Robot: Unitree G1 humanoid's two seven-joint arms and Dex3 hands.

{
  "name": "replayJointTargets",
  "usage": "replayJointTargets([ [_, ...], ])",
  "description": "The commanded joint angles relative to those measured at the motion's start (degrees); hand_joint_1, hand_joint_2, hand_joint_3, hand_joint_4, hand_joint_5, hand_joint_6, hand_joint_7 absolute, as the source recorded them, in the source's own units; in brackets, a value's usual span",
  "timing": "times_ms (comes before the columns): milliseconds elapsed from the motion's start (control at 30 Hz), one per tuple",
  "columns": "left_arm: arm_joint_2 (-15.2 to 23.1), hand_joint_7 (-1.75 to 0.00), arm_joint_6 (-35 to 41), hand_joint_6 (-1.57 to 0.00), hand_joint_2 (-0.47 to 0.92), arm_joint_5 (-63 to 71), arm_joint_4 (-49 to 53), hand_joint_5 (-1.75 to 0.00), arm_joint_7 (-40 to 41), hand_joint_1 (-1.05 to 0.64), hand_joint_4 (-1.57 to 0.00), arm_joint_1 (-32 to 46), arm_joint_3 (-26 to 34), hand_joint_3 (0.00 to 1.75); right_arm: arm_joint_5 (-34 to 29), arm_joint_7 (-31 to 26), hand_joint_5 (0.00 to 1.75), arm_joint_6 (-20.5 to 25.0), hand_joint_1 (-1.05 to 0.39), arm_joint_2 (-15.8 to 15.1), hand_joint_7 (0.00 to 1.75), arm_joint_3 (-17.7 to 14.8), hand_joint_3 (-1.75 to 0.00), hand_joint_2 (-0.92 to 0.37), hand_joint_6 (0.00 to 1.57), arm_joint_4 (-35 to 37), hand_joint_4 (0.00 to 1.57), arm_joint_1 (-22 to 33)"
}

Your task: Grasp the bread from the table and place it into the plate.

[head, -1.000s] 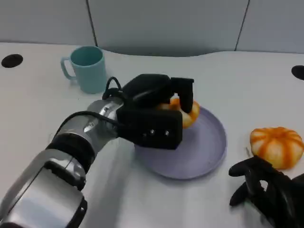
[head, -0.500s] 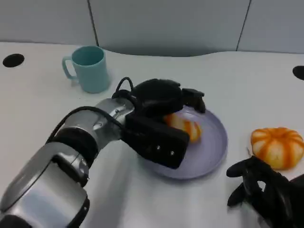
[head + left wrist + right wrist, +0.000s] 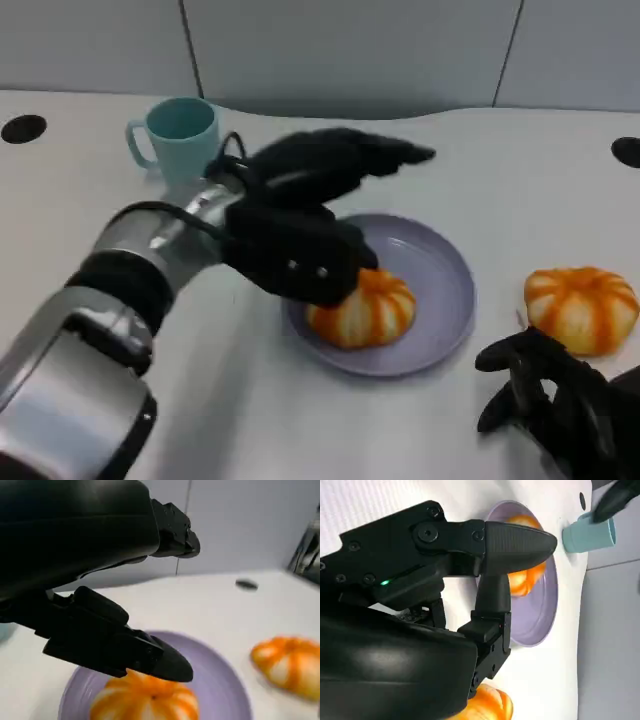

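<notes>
Bread (image 3: 362,308) lying in the plate (image 3: 445,290); left hand (image 3: 310,215) above, fingers spread, empty; right hand (image 3: 555,405) loosely closed, empty.

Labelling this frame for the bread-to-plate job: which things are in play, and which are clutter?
In play:
- bread, lying in the plate
- plate, purple
- left hand, fingers spread above the bread

Clutter:
- second bread on the table beside the plate
- teal mug
- right hand, idle

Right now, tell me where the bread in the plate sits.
In the head view the bread lies on the purple plate, in its near-left part, just below the left hand.
</notes>
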Motion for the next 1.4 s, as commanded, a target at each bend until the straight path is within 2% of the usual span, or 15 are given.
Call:
replayJointTargets([
  [33,3.25,-0.14,-6.97,-0.22,0.92,-16.02,-3.82,-0.18,-7.65,-0.67,-0.20,10.11,11.09,0.10,1.07,0.61,1.75,0.19,-0.31,-0.99,1.53,-1.03,-0.55,-0.92,0.44,1.19,0.54,-0.47],
  [167,0.35,-0.15,-3.41,-0.36,0.92,-36.44,-11.65,-0.31,-19.44,-0.65,-0.36,21.78,21.86,0.14,0.94,0.68,1.75,0.07,-0.29,-1.41,1.54,-1.00,-0.55,-0.92,0.44,1.32,0.54,-0.43],
  [267,-0.77,-0.09,3.52,-0.47,0.92,-47.36,-19.92,-0.63,-26.46,-0.67,-0.40,29.11,26.49,0.21,0.41,0.42,1.75,0.29,-0.29,-1.72,1.53,-0.75,-0.55,-0.92,0.44,1.17,0.54,-0.28],
  [400,-1.87,-0.11,28.84,-0.61,0.92,-68.25,-36.24,-0.87,-36.02,-0.61,-0.47,41.94,33.28,0.17,-0.51,0.22,1.74,-0.26,-0.27,-2.22,1.51,-0.24,-0.56,-0.92,0.42,0.86,0.52,0.23],
  [433,-1.44,-0.14,31.18,-0.63,0.92,-68.98,-38.82,-1.07,-35.54,-0.62,-0.43,44.86,33.73,0.20,-0.62,0.05,1.73,0.12,-0.26,-2.25,1.51,-0.18,-0.56,-0.92,0.41,0.56,0.51,0.30],
  [467,-1.16,-0.22,32.94,-0.65,0.92,-69.16,-41.11,-1.28,-34.95,-0.62,-0.40,47.27,34.10,0.23,-0.71,-0.04,1.73,0.32,-0.26,-2.30,1.50,-0.14,-0.57,-0.92,0.40,0.35,0.50,0.37],
  [500,-0.93,-0.28,34.61,-0.65,0.92,-69.04,-43.24,-1.37,-34.41,-0.63,-0.39,50.48,34.51,0.25,-0.77,-0.18,1.73,0.60,-0.26,-2.26,1.50,-0.14,-0.57,-0.92,0.40,0.04,0.50,0.48],
  [533,-0.74,-0.48,36.14,-0.62,0.92,-68.71,-44.63,-1.49,-34.22,-0.60,-0.38,53.01,34.87,0.28,-0.80,-0.15,1.74,0.63,-0.26,-2.26,1.50,-0.16,-0.57,-0.92,0.40,-0.09,0.50,0.54],
  [567,-0.69,-0.85,37.49,-0.49,0.92,-68.40,-45.78,-1.61,-34.14,-0.58,-0.36,54.71,35.24,0.32,-0.83,-0.12,1.74,0.62,-0.26,-2.26,1.50,-0.18,-0.57,-0.92,0.40,-0.16,0.50,0.58],
  [633,-0.39,-1.14,39.07,-0.43,0.92,-66.75,-45.64,-1.70,-34.14,-0.58,-0.38,56.76,35.57,0.30,-0.62,0.27,1.74,0.24,-0.27,-2.41,1.50,-0.34,-0.57,-0.92,0.40,0.29,0.50,0.36],
  [700,-0.54,-1.27,39.91,-0.41,0.92,-65.73,-45.75,-1.74,-34.18,-0.58,-0.40,57.31,36.03,0.29,-0.53,0.43,1.74,0.10,-0.27,-2.48,1.50,-0.40,-0.57,-0.92,0.41,0.50,0.51,0.26],
  [833,-1.55,-1.31,40.24,-0.41,0.92,-64.77,-45.14,-1.75,-33.38,-0.59,-0.41,57.91,37.35,0.28,0.05,0.81,1.75,0.18,-0.27,-2.45,1.50,-0.82,-0.57,-0.92,0.41,0.80,0.51,0.10],
  [867,-2.04,-1.49,39.99,-0.40,0.92,-64.47,-44.34,-1.75,-32.68,-0.59,-0.47,58.29,37.91,0.30,0.52,1.08,1.75,0.24,-0.28,-2.44,1.51,-1.11,-0.56,-0.92,0.41,1.02,0.51,-0.03],
  [967,-3.82,-1.71,40.39,-0.36,0.92,-64.79,-43.43,-1.75,-31.68,-0.56,-0.54,58.88,39.48,0.34,0.95,1.58,1.75,-0.01,-0.27,-2.63,1.51,-1.51,-0.56,-0.92,0.42,1.20,0.52,-0.05],
  [1400,-6.45,-1.75,43.26,-0.38,0.92,-64.96,-43.62,-1.75,-31.21,-0.53,-0.58,58.33,41.83,0.30,1.16,1.38,1.75,-0.79,-0.29,-3.43,1.52,-2.39,-0.54,-0.92,0.43,2.87,0.53,-0.88],
])
